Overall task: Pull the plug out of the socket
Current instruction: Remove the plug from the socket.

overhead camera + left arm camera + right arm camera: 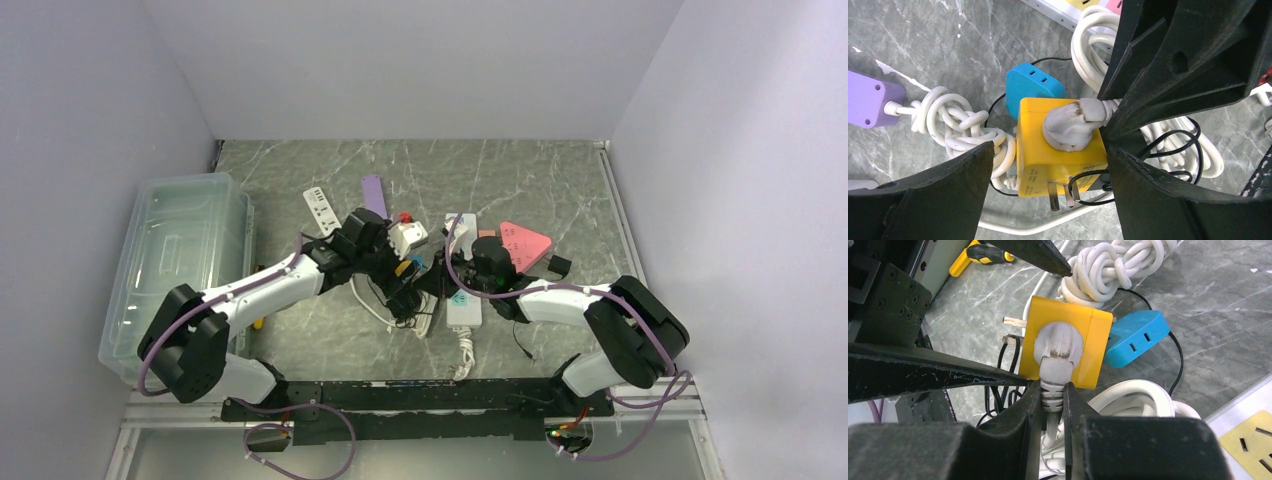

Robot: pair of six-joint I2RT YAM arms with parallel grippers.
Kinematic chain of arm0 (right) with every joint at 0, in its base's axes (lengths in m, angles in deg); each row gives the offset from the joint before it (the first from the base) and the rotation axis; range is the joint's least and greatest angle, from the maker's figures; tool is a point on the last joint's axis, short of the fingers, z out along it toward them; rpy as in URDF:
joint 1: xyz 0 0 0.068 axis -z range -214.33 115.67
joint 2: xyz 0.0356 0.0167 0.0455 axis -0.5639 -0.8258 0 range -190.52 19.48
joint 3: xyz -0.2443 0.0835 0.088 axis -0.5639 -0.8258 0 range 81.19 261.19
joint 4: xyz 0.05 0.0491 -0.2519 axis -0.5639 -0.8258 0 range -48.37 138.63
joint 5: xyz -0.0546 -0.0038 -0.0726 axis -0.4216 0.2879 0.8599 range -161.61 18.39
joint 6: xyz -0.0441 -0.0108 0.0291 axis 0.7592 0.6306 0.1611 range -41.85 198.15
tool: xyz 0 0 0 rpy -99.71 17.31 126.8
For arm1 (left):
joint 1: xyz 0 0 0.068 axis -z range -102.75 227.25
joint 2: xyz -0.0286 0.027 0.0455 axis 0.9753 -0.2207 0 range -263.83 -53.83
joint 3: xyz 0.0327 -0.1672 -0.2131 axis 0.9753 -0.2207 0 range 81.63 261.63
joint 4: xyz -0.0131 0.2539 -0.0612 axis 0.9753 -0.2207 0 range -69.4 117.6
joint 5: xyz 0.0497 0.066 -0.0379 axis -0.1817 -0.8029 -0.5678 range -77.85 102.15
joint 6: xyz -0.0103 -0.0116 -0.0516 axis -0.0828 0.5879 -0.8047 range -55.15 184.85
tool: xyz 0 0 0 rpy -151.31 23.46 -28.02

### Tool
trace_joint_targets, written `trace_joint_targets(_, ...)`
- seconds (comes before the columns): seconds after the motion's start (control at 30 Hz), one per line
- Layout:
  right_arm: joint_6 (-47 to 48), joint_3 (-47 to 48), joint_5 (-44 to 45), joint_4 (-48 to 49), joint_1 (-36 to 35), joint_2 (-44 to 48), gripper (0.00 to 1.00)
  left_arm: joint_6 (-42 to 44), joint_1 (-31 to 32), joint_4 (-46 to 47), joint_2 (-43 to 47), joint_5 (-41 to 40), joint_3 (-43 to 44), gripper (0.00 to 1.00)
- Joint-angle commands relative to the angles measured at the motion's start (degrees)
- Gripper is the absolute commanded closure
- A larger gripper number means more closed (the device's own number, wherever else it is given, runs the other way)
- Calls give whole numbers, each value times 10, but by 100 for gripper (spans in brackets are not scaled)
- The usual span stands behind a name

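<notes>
A white plug (1070,125) sits in the face of a yellow cube socket adapter (1048,160), whose bare prongs point down in the left wrist view. My left gripper (1048,195) is open, with its fingers either side of the yellow adapter; the right finger is against its side. My right gripper (1052,390) is shut on the white plug's ribbed cord collar, just below the plug (1055,345) in the yellow adapter (1095,340). In the top view both grippers meet over the adapter (403,267) at mid-table.
A blue adapter (1030,85) lies just behind the yellow one. A knotted white cord (955,125) and thin black wires lie round it. A purple strip (373,193), a white power strip (462,270), a pink triangular block (525,243) and a clear bin (180,260) are nearby.
</notes>
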State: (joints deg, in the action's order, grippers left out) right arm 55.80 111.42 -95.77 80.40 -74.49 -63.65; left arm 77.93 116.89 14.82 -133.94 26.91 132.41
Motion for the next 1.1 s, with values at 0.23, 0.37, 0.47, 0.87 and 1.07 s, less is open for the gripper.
trace_joint_targets(0.23,-21,8,-36,119,10,31,100,39,5,-29,-24,-52,19,6)
trace_joint_targets(0.37,-22,6,-38,121,12,32,100,31,6,-18,-19,-54,14,11)
trace_joint_targets(0.47,-25,6,-40,123,12,31,100,27,6,-22,-30,-44,19,18)
trace_joint_targets(0.87,-29,14,-97,142,13,13,100,-1,5,-2,-45,-26,20,15)
trace_joint_targets(1.07,-31,17,-119,149,13,7,100,-12,-4,2,-40,-18,21,17)
